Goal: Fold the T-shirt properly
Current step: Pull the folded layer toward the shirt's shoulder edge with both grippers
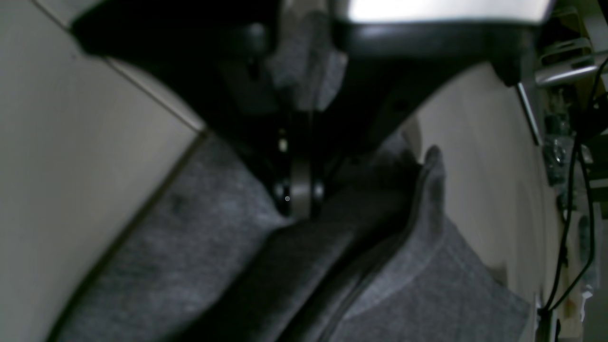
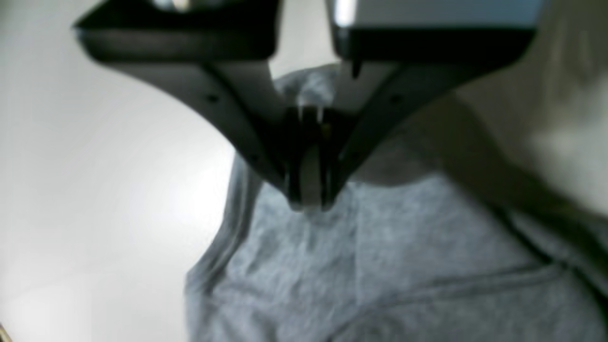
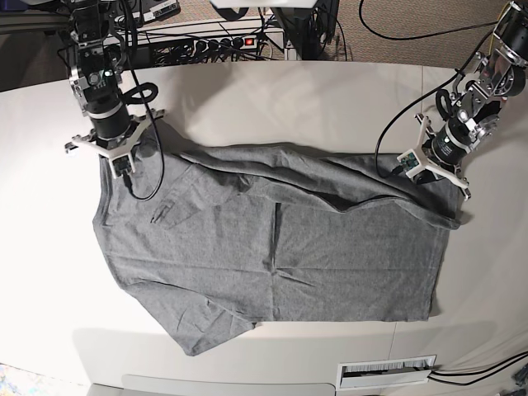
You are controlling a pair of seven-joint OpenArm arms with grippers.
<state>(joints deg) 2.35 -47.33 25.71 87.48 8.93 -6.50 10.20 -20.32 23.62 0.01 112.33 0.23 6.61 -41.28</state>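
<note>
Base view: both arms reach down to grey T-shirt (image 3: 330, 272)

Left fingers (image 1: 308, 190) and right fingers (image 2: 311, 185) are closed, pointing downward at opposite ends of the shirt, which lies spread and rumpled on the pale surface (image 3: 49, 272).

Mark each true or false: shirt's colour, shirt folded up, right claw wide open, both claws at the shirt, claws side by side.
1. The shirt is grey. True.
2. The shirt is already a neat, compact rectangle. False: it lies spread out, with loose ridges and folds along the side where the arms are.
3. The right claw is wide open. False: its fingers are shut.
4. Both the right claw and the left claw are down at the shirt. True.
5. The claws are side by side. False: they are far apart, near opposite ends of the shirt.
</note>
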